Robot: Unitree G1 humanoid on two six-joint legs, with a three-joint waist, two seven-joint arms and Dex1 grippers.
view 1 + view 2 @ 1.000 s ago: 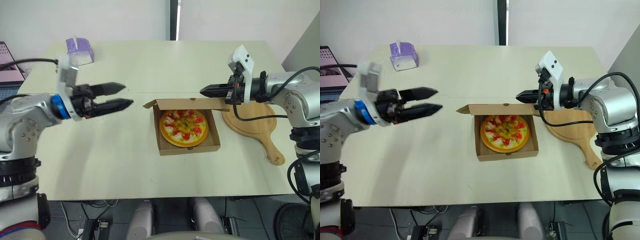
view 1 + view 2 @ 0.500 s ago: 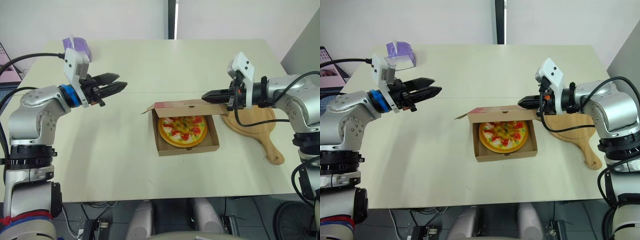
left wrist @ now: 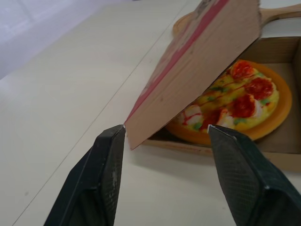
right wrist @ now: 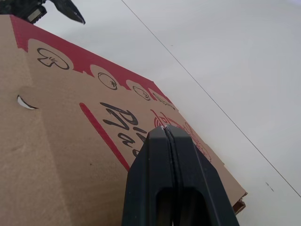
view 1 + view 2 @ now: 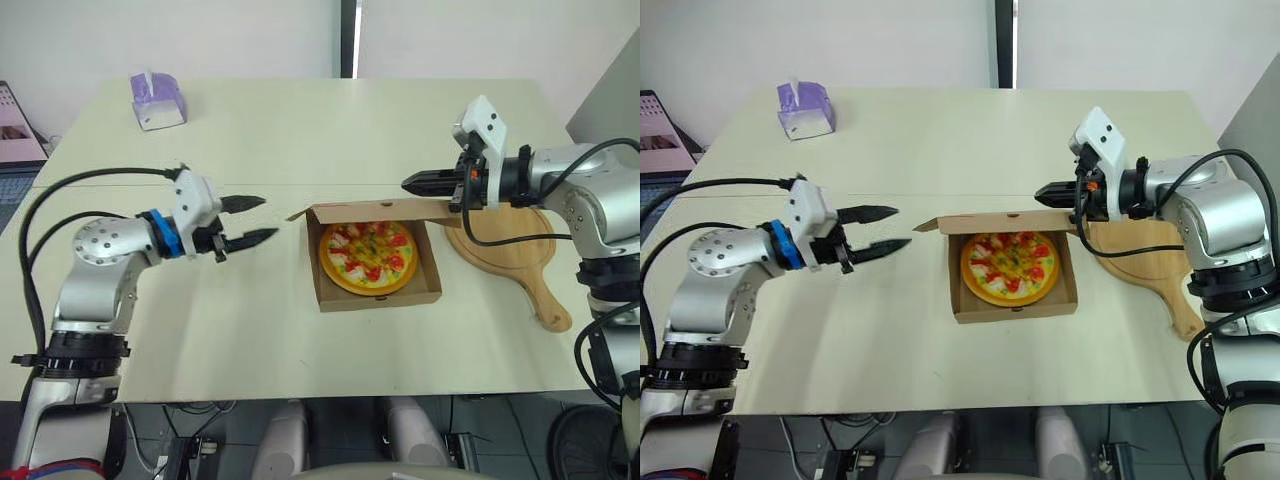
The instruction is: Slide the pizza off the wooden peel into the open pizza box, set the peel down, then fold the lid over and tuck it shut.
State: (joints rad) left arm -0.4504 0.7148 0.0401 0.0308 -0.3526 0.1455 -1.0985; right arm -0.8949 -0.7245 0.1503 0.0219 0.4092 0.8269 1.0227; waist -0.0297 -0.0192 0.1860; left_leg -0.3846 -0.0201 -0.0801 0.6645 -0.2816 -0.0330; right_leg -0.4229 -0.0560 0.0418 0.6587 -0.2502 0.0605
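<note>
The open cardboard pizza box (image 5: pixel 428 290) sits mid-table with the pizza (image 5: pixel 366 256) inside. Its lid (image 5: pixel 360 210) is partly raised, leaning over the pizza from the far side. My right gripper (image 5: pixel 405 183) is shut, its tips resting against the lid's printed outer face (image 4: pixel 70 141). My left gripper (image 5: pixel 268 217) is open just left of the box. The lid's left corner (image 3: pixel 141 127) sits between its fingertips without being gripped. The wooden peel (image 5: pixel 505 240) lies flat on the table right of the box, partly hidden behind my right arm.
A purple tissue box (image 5: pixel 157 100) stands at the far left of the table. A pink-edged object (image 5: pixel 15 130) lies beyond the table's left edge. A seam line (image 5: pixel 300 185) crosses the tabletop behind the box.
My left arm swung down and in from the far left, bringing its gripper, now half open, to the lid's left corner. The lid tipped back a little from over the pizza.
</note>
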